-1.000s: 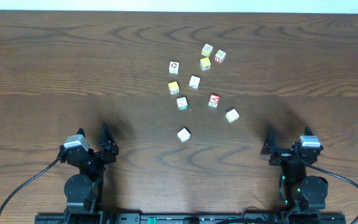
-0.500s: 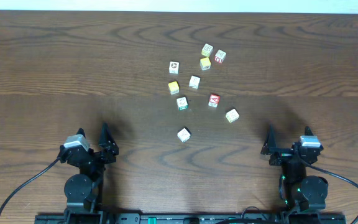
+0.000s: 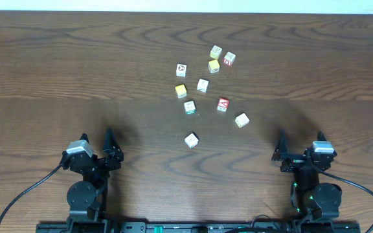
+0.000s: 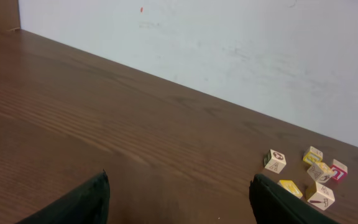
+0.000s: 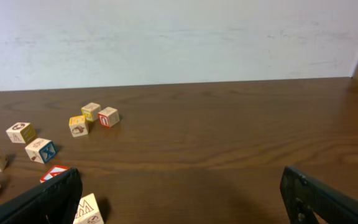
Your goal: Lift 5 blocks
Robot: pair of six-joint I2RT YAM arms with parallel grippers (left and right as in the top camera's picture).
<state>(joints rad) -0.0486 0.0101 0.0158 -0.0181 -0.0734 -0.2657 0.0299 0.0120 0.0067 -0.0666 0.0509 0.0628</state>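
Several small wooden picture blocks lie scattered mid-table, right of centre. Among them are a red-faced block [image 3: 223, 104], a green-trimmed block [image 3: 190, 107], a cream block [image 3: 241, 120], and the nearest block [image 3: 191, 140]. More blocks sit farther back around [image 3: 216, 51]. My left gripper [image 3: 96, 146] rests at the near left and is open [image 4: 179, 200], nothing between its fingers. My right gripper [image 3: 300, 147] rests at the near right, also open [image 5: 179, 194] and empty. A lettered block [image 5: 89, 210] lies well to the left of the right gripper.
Two yellow-topped cubes [image 3: 181, 91] [image 3: 214, 65] lie among the other picture blocks. A white wall [image 4: 229, 56] runs along the table's far edge. Dark wood table [image 3: 57, 71] stretches left and right of the cluster.
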